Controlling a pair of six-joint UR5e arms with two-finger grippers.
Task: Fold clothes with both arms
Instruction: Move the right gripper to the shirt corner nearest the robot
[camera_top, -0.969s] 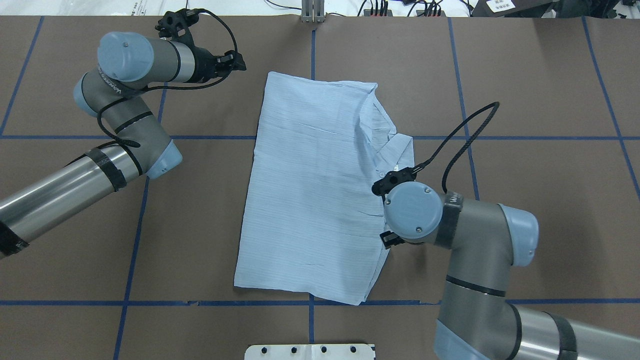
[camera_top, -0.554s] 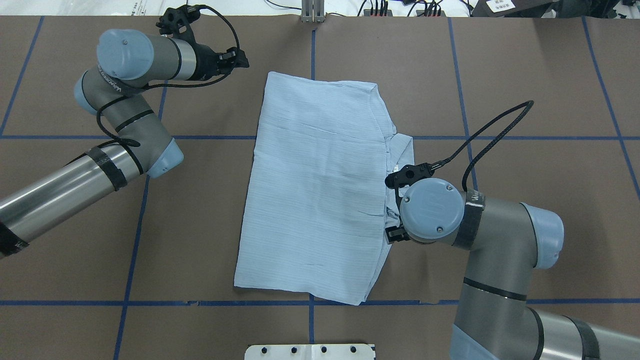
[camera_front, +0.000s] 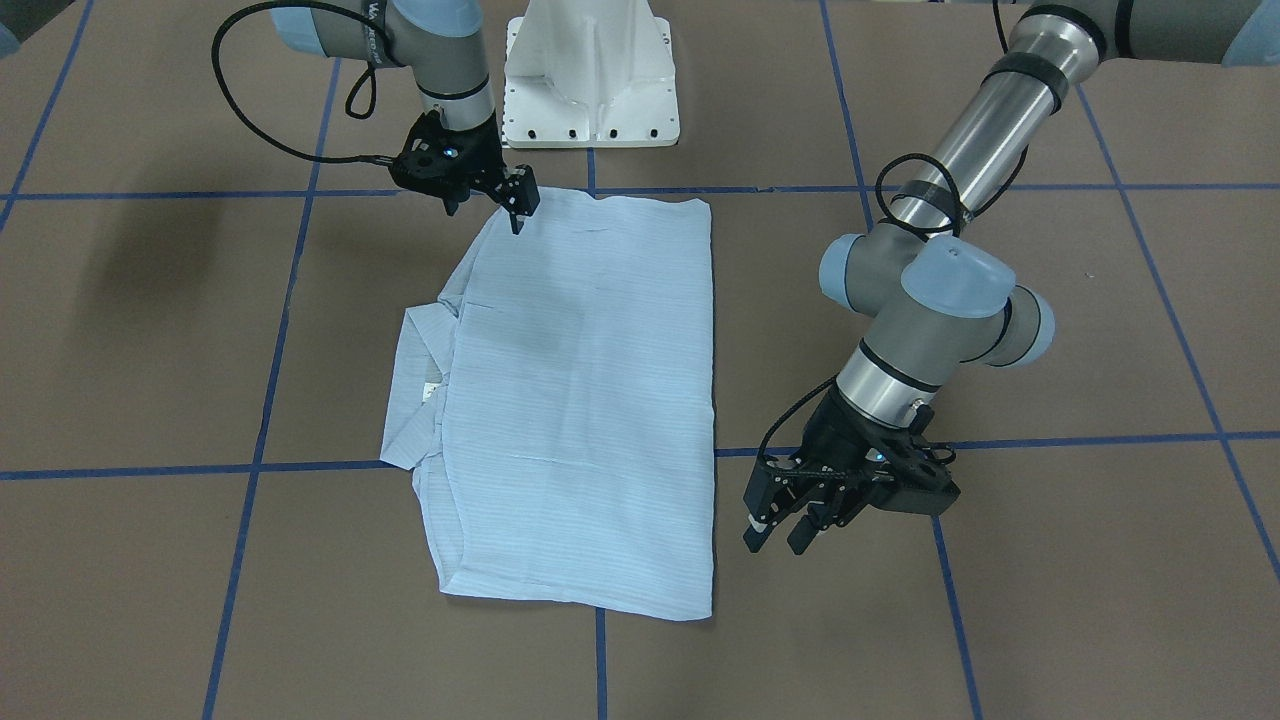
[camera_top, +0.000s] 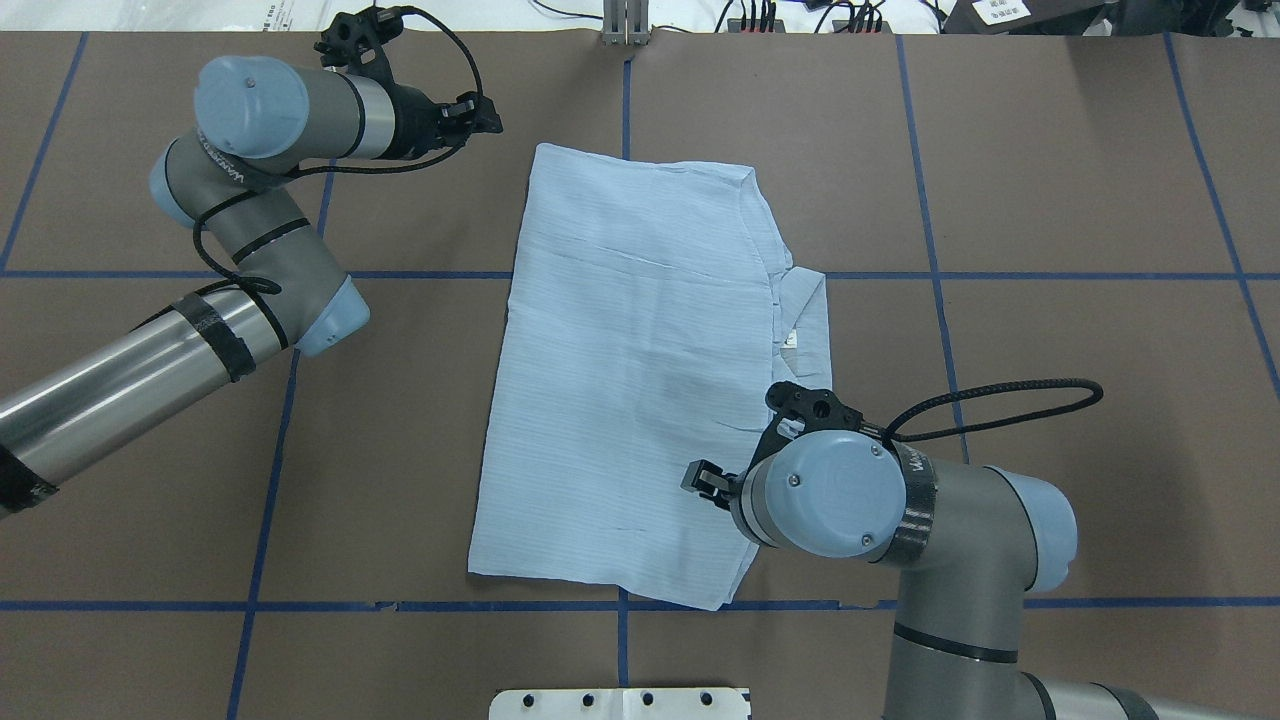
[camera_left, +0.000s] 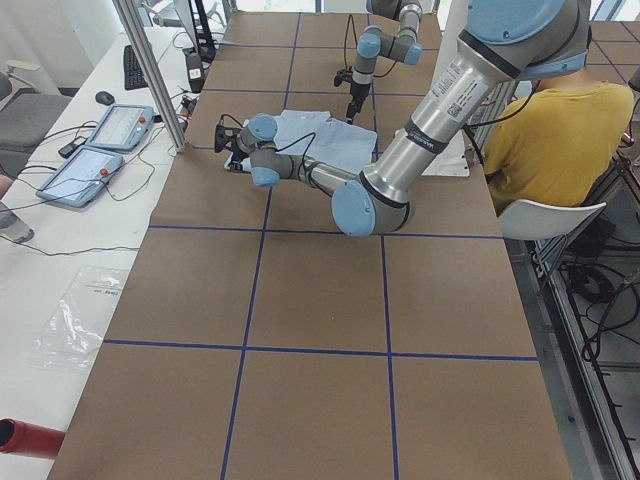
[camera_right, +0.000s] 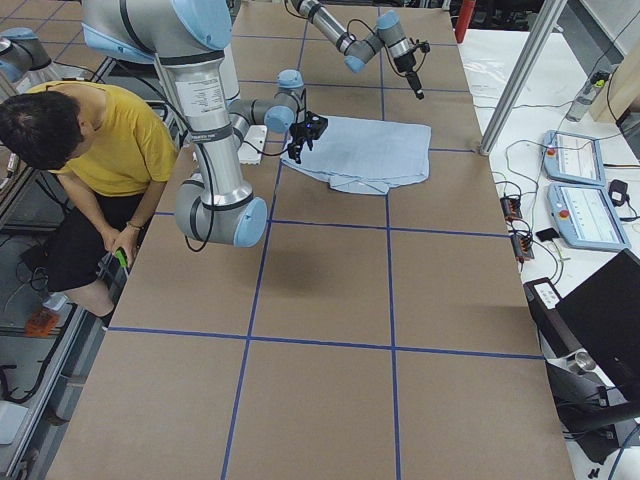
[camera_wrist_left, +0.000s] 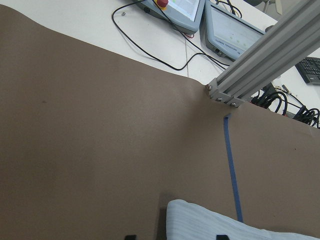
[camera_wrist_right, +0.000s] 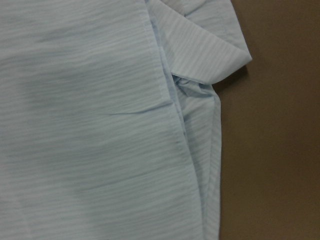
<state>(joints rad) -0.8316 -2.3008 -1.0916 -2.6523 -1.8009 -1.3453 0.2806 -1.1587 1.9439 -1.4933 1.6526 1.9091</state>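
The light-blue shirt (camera_top: 630, 380) lies flat and folded into a rectangle on the brown table (camera_top: 1080, 200). Its collar (camera_top: 800, 310) with a white label pokes out on the right. My right gripper (camera_top: 700, 480) hovers over the shirt's lower right part, open and holding nothing. In the front view it (camera_front: 518, 210) sits at the shirt's (camera_front: 580, 400) corner near the base. My left gripper (camera_top: 487, 110) stands off the shirt's far left corner, open and empty, also seen in the front view (camera_front: 780, 530). The right wrist view shows shirt cloth (camera_wrist_right: 100, 125) and the collar (camera_wrist_right: 210, 45).
The white pedestal base (camera_front: 590, 80) stands at the robot's edge. An aluminium post (camera_wrist_left: 265, 55) rises at the far edge, with control pendants (camera_left: 100, 140) beyond it. A person in a yellow top (camera_right: 120, 140) sits beside the table. Blue tape lines (camera_top: 930, 250) cross the table.
My right arm has swung along the shirt's right edge toward the robot's side and turned inward over the cloth. The raised crease by the collar has settled flat. The left gripper barely shifted.
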